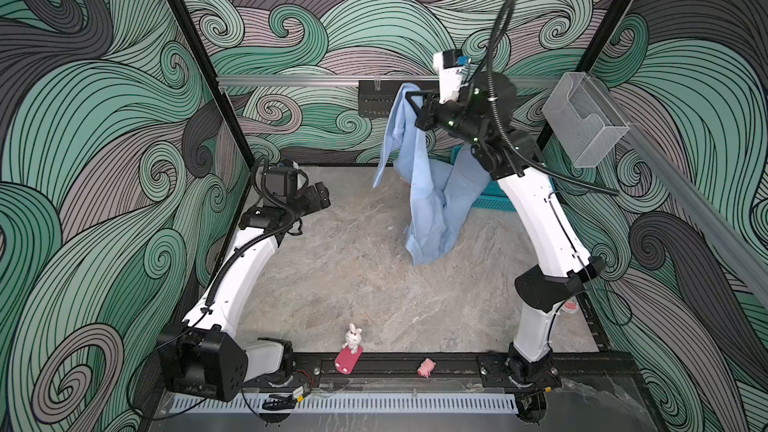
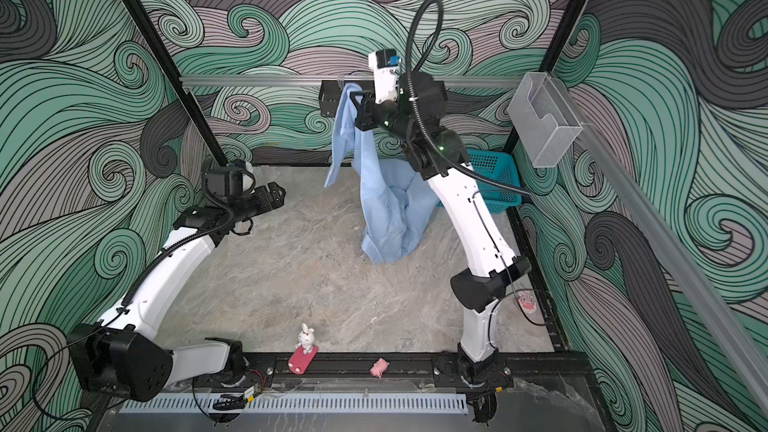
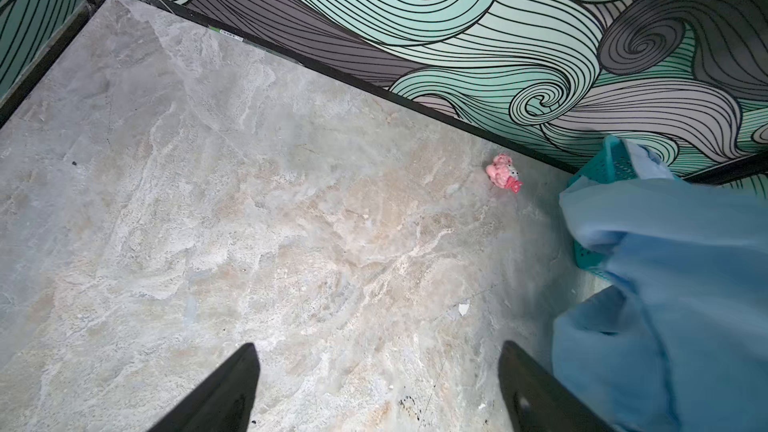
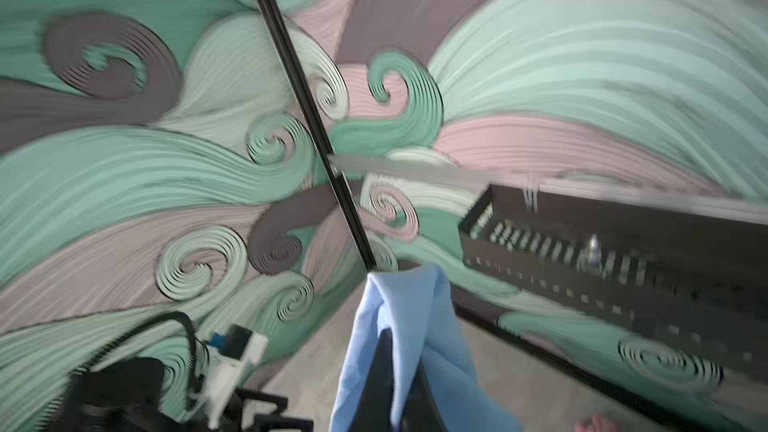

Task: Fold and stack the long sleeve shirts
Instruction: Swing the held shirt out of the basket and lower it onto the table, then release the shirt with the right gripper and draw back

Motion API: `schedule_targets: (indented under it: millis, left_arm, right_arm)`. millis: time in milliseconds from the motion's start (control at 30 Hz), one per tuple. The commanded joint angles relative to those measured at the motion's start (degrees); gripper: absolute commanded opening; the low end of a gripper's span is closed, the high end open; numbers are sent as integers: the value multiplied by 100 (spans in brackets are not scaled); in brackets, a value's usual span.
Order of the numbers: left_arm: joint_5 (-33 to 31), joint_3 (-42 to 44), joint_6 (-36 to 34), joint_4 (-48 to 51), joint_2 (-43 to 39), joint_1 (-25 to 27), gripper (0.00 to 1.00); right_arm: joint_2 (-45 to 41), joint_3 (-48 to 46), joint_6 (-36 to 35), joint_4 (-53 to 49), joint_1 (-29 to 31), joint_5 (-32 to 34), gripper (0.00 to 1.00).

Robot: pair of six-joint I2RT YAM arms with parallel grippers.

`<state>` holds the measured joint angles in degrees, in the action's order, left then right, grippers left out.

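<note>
A light blue long sleeve shirt (image 1: pixel 432 201) (image 2: pixel 390 209) hangs from my right gripper (image 1: pixel 409 95) (image 2: pixel 353 95), which is raised high near the back wall. Its lower end rests bunched on the stone tabletop, in front of a teal basket (image 1: pixel 494 197) (image 2: pixel 494 176). In the right wrist view the gripper (image 4: pixel 399 338) is shut on a fold of the shirt (image 4: pixel 411 301), with cloth draped over both fingers. My left gripper (image 1: pixel 322 193) (image 2: pixel 278 193) hovers open at the left, well away from the shirt. In the left wrist view the gripper (image 3: pixel 376 347) holds nothing and the shirt (image 3: pixel 665 284) sits beside one finger.
A black slotted rack (image 1: pixel 374 99) hangs on the back rail behind the raised cloth. A clear box (image 1: pixel 582 118) is fixed to the right rail. A rabbit toy (image 1: pixel 352 338) and a pink pig (image 1: pixel 427 366) sit at the front edge. A small pink toy (image 3: pixel 504 172) lies near the back wall.
</note>
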<state>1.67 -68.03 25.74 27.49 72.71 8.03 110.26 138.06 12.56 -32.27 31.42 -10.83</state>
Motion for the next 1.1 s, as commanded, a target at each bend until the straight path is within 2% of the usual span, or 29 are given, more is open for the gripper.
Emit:
schedule_targets:
  millis: [0, 33, 67, 100, 133, 233, 300, 400, 533, 733, 1067]
  left_arm:
    - [-122, -26, 17, 92, -133, 17, 92]
    - [-139, -33, 3, 114, -134, 15, 92]
    - [-152, -40, -14, 137, -135, 17, 92]
    - [-167, -44, -37, 163, -143, 15, 92]
    - [-175, -39, -42, 178, -151, 14, 92]
    - [-194, -23, -59, 196, -153, 12, 92]
    - [-167, -26, -46, 187, -111, 12, 92]
    - [-115, -26, -20, 161, -49, 14, 92]
    - [-88, -22, -25, 163, -21, 14, 92]
    - [-33, -19, -4, 143, -3, 10, 93]
    - [-66, 8, -25, 156, -29, 14, 94]
  right_arm:
    - [532, -580, -126, -978, 204, 312, 9]
    - [676, -666, -217, -1209, 281, 436, 15]
    - [759, -737, -303, -1389, 353, 528, 27]
    - [788, -845, -358, -1542, 408, 688, 50]
    - [738, -989, -353, -1616, 437, 918, 62]
    - [301, -1568, -183, -1434, 376, 1748, 87]
    - [93, -1737, -34, -1420, 270, 2327, 99]
    - [-17, -1890, 454, -1668, -81, 2848, 99]
    - [-11, -2279, 1159, -1900, -821, 2938, 99]
    - [627, -2111, 1403, -2002, -1756, 2226, 99]
    - [1861, -1181, 1547, -2102, -2482, 1459, 99]
